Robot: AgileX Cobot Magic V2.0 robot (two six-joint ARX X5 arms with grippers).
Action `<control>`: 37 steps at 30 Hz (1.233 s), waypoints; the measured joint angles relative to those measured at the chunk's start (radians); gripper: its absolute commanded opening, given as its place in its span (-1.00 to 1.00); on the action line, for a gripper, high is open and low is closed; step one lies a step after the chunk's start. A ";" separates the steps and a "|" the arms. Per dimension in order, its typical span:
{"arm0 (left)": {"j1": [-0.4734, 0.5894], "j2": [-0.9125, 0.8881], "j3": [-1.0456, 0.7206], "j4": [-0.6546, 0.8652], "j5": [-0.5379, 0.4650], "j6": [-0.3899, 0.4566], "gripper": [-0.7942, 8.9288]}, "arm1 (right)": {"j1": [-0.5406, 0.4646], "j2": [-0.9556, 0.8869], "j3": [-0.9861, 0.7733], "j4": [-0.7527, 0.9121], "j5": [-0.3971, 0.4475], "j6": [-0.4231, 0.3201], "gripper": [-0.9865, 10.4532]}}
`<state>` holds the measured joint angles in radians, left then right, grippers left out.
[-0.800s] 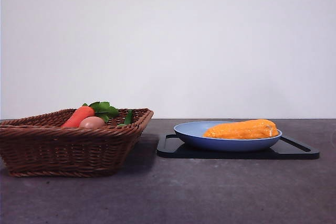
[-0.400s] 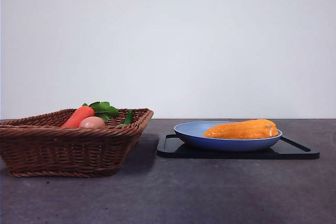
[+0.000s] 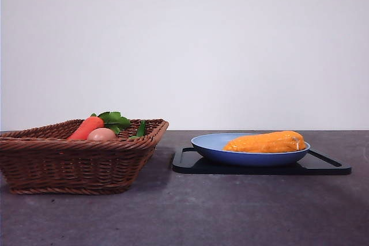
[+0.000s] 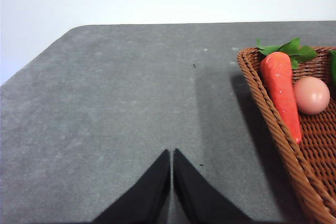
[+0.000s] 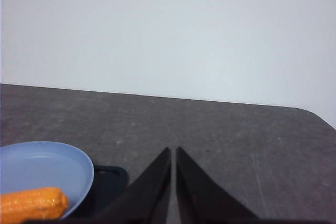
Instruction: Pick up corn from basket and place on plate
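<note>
The corn (image 3: 265, 142), an orange-yellow cob, lies on its side in the light blue plate (image 3: 207, 143); its blunt end (image 5: 31, 205) also shows in the right wrist view, on the plate (image 5: 42, 166). At the left stands the brown wicker basket (image 3: 75, 162), whose braided rim (image 4: 268, 114) appears in the left wrist view. My left gripper (image 4: 171, 153) is shut above bare table beside the basket. My right gripper (image 5: 173, 150) is shut, apart from the plate. Neither arm shows in the front view.
In the basket lie a red-orange carrot (image 3: 85, 128) with green leaves (image 3: 114, 120) and a small pinkish-tan round item (image 3: 101, 134). A flat black tray (image 3: 328, 165) carries the plate. The table's rounded corner (image 4: 73, 29) is near the left arm.
</note>
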<state>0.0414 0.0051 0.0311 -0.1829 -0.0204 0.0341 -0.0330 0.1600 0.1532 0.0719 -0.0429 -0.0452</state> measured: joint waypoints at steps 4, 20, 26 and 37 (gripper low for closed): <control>0.000 0.000 0.000 0.000 0.000 0.000 -0.82 | 0.000 -0.064 -0.066 0.001 0.019 0.000 -0.82; 0.000 0.000 0.000 0.000 0.000 0.000 -0.82 | 0.000 -0.155 -0.138 -0.237 0.021 0.000 -0.82; 0.000 0.000 0.000 0.000 0.000 0.000 -0.82 | 0.000 -0.154 -0.137 -0.244 0.021 0.001 -0.82; 0.000 0.000 0.000 0.000 0.000 0.000 -0.82 | 0.000 -0.154 -0.137 -0.239 0.021 0.001 -0.82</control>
<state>0.0414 0.0051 0.0311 -0.1829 -0.0204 0.0341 -0.0330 0.0063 0.0158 -0.1669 -0.0216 -0.0444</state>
